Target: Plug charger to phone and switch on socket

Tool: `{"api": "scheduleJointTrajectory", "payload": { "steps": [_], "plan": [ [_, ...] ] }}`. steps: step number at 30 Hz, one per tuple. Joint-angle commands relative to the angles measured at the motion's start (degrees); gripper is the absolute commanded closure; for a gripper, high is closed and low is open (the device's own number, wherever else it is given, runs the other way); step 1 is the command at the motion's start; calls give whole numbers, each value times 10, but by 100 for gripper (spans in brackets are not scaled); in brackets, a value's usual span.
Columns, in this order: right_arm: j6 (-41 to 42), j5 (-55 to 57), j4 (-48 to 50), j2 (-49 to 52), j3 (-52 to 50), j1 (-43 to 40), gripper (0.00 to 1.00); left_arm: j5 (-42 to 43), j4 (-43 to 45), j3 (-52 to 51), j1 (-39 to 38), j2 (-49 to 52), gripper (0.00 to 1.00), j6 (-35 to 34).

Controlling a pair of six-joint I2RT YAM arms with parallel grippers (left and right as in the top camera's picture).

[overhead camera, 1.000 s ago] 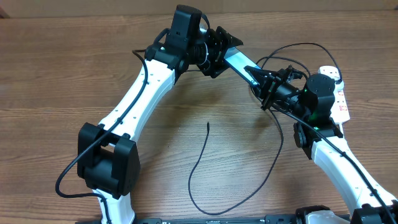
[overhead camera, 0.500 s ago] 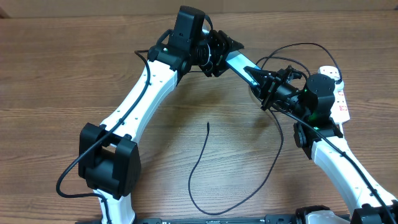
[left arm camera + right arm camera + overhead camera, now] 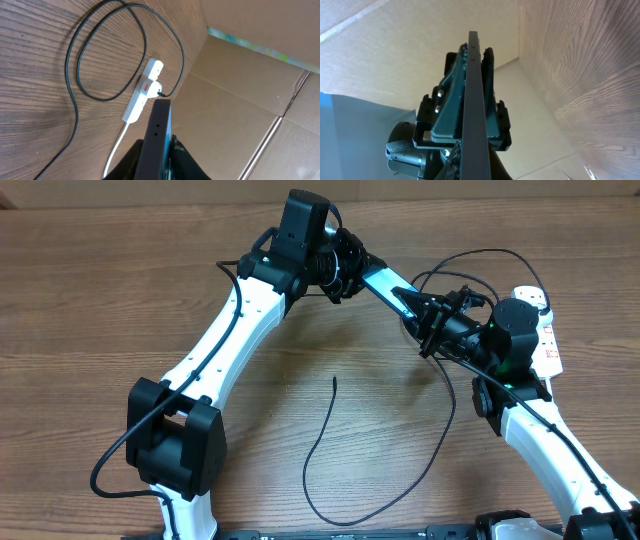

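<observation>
Right gripper clamps the phone [image 3: 386, 283], left gripper closing on it; charger [image 3: 333, 395] tip lies loose; socket [image 3: 547, 332] by the right edge awaits switching.

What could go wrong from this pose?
1. The phone is off the table, held by the right pincer, with the left pincer closing on the opposite end. An uneven release could drop it.
2. The charger cable loops close by the right arm. Moving that arm may snag it and drag the connector tip or the power strip.
3. Neither pincer is free to pick up the tip.
</observation>
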Motion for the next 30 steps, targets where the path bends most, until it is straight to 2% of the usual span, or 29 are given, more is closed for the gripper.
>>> {"api": "scheduleJointTrajectory", "payload": {
  "steps": [1,5,9,11,14,19,20,21,25,30],
  "plan": [
    [-5,-3,8,-4,14,2,96,-6,-2,0,-4,-19,88,3],
    [-5,-3,8,-4,14,2,96,-7,-2,0,-4,-19,94,3],
    [-5,-3,8,-4,14,2,96,-7,-2,0,-4,-19,95,3],
    [-5,-3,8,-4,14,2,92,-7,-2,0,-4,-19,96,3],
    [-5,-3,8,-4,14,2,76,-7,-2,0,-4,-19,96,3],
    [-5,-6,9,-4,14,2,33,-7,-2,0,-3,-19,96,3],
    [-5,-9,9,-4,14,2,20,-7,-1,0,1,-19,96,3],
    [-5,-12,9,-4,14,2,14,-7,-1,0,5,-19,95,3],
    [-43,-28,13,-4,14,0,1,4,-1,0,30,-19,95,10],
    [-105,-53,12,-4,14,-3,0,63,-2,0,84,-19,96,42]
  ]
}}
